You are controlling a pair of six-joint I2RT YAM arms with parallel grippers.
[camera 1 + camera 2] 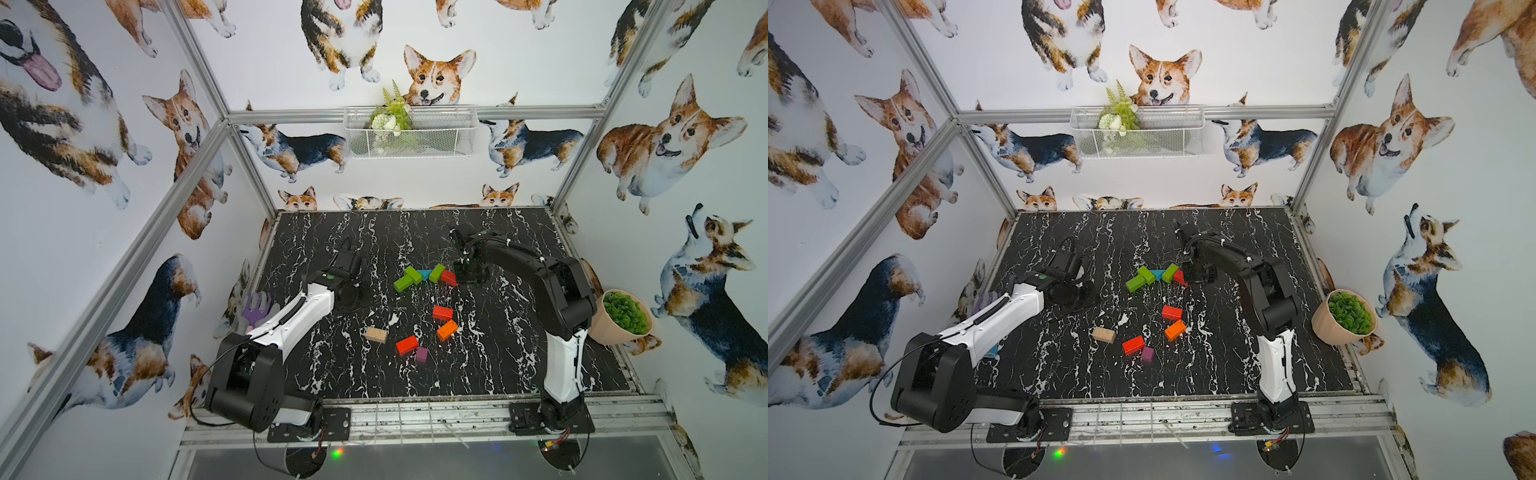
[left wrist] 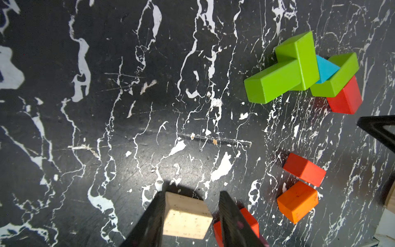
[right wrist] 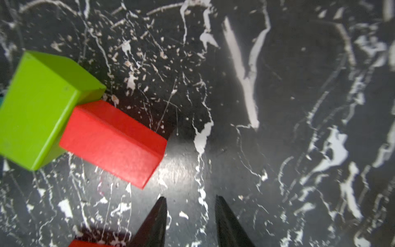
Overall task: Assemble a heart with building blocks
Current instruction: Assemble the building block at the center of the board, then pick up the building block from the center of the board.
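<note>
Purple rake [image 1: 255,309] lies at the left edge of the table [image 1: 519,332]. Left gripper [image 2: 191,193] is over the table, jaws parted, gripping nothing. The beige block [image 1: 376,334] lies flat on its own, nearer the front.

At centre, only the top of the heart [image 1: 424,274] is laid: three green blocks [image 2: 275,85], a teal triangle [image 2: 326,69] and a red end block [image 1: 449,277], touching in a chain. Loose in front lie a middle red block [image 1: 443,312] just beside the orange block [image 1: 447,330], and a front red block [image 1: 407,345] beside the purple cube [image 1: 421,354].

Right gripper [image 3: 190,196] is just beside the red end block, clear of it, jaws parted and empty.
</note>
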